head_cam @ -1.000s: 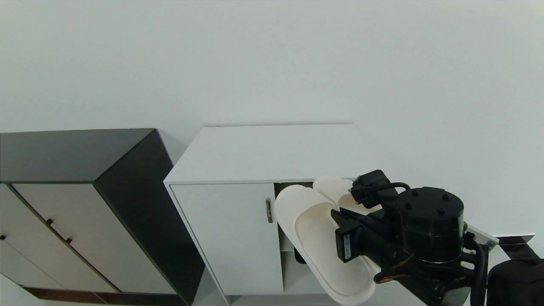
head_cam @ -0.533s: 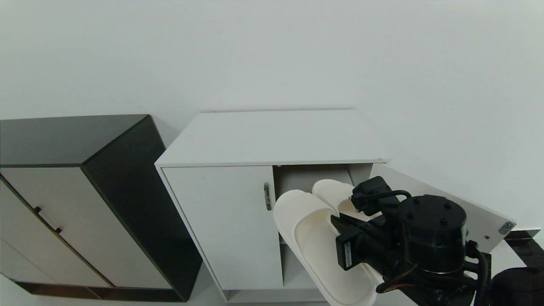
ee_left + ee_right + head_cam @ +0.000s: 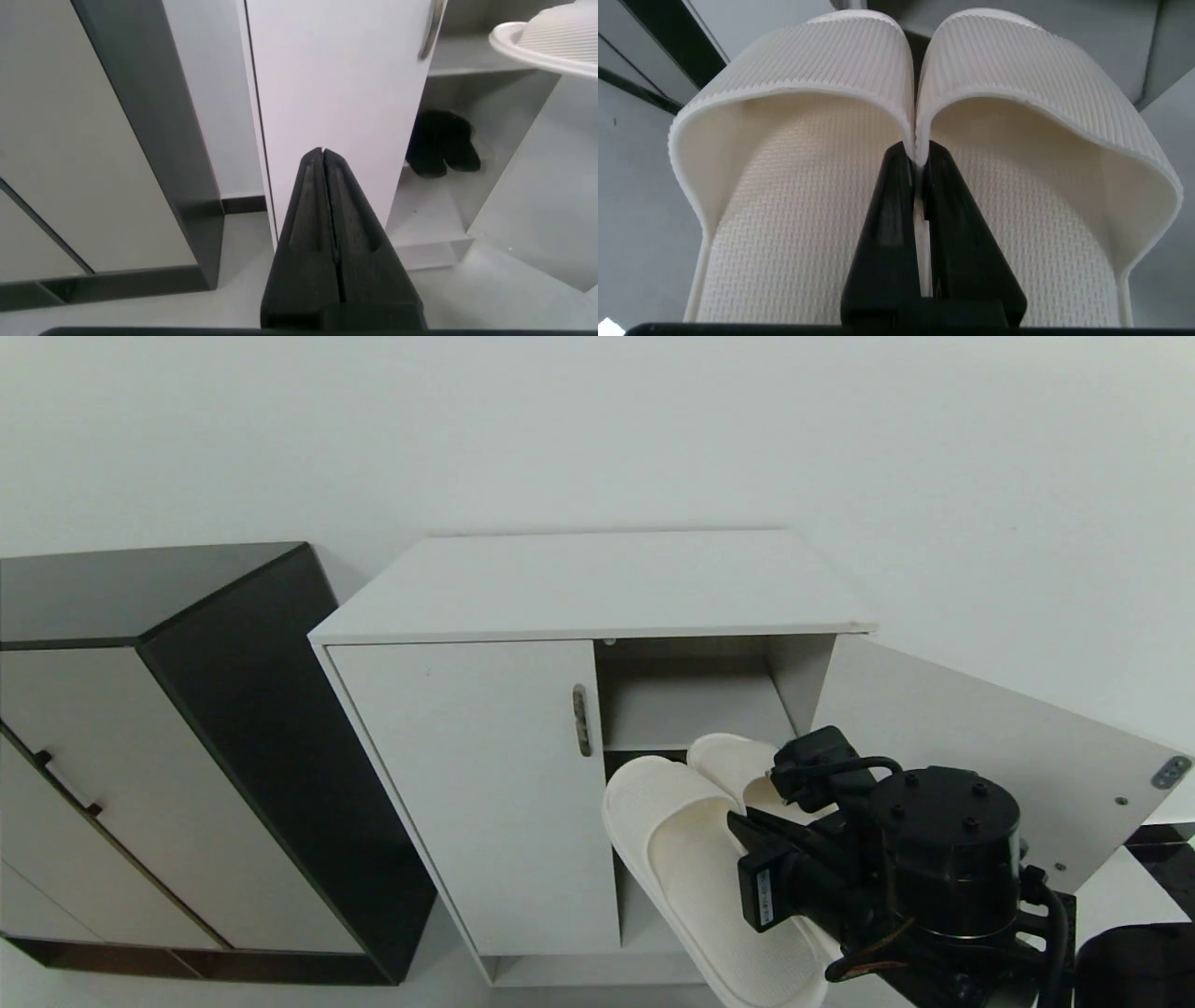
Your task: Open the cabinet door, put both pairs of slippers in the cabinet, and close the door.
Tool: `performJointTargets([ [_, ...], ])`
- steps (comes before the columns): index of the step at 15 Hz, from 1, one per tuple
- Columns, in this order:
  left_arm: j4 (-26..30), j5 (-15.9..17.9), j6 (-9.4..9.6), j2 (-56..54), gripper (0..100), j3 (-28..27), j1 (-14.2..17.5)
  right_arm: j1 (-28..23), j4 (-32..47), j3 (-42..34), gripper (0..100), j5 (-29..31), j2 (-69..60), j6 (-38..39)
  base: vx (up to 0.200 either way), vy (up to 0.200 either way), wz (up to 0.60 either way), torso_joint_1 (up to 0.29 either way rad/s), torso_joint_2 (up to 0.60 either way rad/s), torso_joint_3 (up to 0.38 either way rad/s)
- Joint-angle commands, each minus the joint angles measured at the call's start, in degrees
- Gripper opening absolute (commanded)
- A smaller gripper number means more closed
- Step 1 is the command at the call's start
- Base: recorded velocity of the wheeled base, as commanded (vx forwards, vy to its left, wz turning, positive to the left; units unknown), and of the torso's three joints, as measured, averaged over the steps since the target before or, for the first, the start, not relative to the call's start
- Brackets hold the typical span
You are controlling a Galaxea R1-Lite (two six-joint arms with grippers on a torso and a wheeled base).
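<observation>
- White slippers (image 3: 691, 840), one pair, pinched at their inner edges by the right gripper (image 3: 920, 163), before the cabinet (image 3: 597, 588) opening (door (image 3: 980, 737) swung wide).
- Left gripper (image 3: 322, 159) clenched, empty.
- Dark shoes (image 3: 444, 145) on its lower shelf.
- Right gripper's label (image 3: 758, 887) illegible.

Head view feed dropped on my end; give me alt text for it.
The right gripper holds a pair of white slippers side by side before the open right half of the white cabinet. Its right door is swung wide, the left door is shut, and a black cabinet stands on the left.
</observation>
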State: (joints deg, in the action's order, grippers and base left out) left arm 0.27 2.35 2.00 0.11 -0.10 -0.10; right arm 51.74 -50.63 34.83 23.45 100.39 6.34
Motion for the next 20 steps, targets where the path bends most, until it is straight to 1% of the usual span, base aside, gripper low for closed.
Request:
performJointTargets([
  [1, 0.00, 0.02, 0.02, -0.02, 0, 0.01, 0.01, 0.03, 0.00, -0.02, 0, 0.01, 0.33, -0.01, 0.000, 0.000, 0.00, -0.178, 0.52, 0.325],
  [6, 0.00, -0.07, -0.07, -0.02, 0, 0.01, 0.01, 0.03, -0.09, -0.02, 0, 0.01, 0.60, -0.01, 0.000, 0.000, 0.00, -0.161, 0.48, 0.320],
  [11, 0.00, -0.07, -0.07, -0.02, 0, 0.01, 0.01, -0.06, -0.09, -0.11, 0, -0.08, 0.60, -0.01, 0.000, 0.000, 0.00, -0.114, 0.47, 0.342],
  [17, 0.00, -0.07, -0.07, -0.02, 0, 0.01, 0.01, -0.32, -0.09, -0.11, 0, -0.08, 0.95, 0.25, 0.000, 0.000, 0.00, -0.049, 0.43, 0.376],
  [19, 0.00, -0.07, -0.07, -0.02, 0, 0.01, 0.01, -0.41, -0.09, -0.11, 0, -0.25, 0.95, 0.34, 0.000, 0.000, 0.00, 0.000, 0.16, 0.159],
  [20, 0.00, -0.07, -0.07, -0.02, 0, 0.01, 0.01, -0.58, -1.49, -0.11, 0, -0.52, 1.12, 0.25, 0.000, 0.000, 0.00, -0.007, 0.08, 0.036],
])
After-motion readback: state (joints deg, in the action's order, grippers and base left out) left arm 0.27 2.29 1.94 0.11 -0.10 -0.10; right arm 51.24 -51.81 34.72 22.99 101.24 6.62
